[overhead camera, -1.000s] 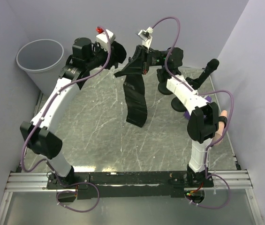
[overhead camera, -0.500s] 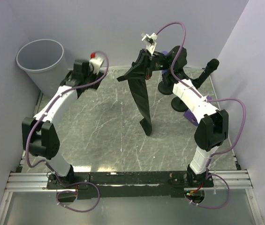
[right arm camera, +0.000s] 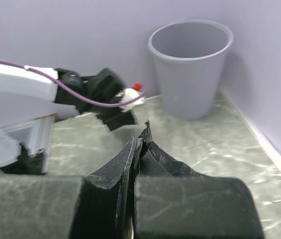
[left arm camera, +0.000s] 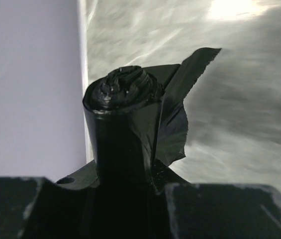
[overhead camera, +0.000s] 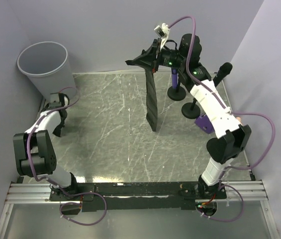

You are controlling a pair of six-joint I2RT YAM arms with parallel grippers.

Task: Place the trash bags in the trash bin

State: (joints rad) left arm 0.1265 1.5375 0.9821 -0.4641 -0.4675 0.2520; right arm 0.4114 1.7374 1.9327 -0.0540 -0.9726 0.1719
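Note:
The light grey trash bin [overhead camera: 43, 62] stands in the back left corner, seen also in the right wrist view as the trash bin [right arm camera: 190, 64]. My right gripper [overhead camera: 147, 59] is raised at the back middle, shut on the top of a black trash bag [overhead camera: 151, 99] that hangs straight down to the table. Up close, the bag [right arm camera: 147, 149] is pinched in the right gripper [right arm camera: 133, 186]. My left gripper [overhead camera: 59, 125] sits low at the table's left edge, below the bin. It is shut on a tight roll of black trash bags [left arm camera: 123, 119] with a loose flap, held in the left gripper [left arm camera: 125, 186].
Two black round-based stands [overhead camera: 176, 92] and a purple object [overhead camera: 203, 123] sit at the back right, beside my right arm. A black handle [overhead camera: 223, 71] leans near the right wall. Lilac walls close in the left, back and right sides. The marbled tabletop [overhead camera: 110, 139] spans the middle.
The left arm has pulled away from the bag, swinging down to the left edge with the roll. The right gripper has lifted and moved back; the bag now hangs straighter.

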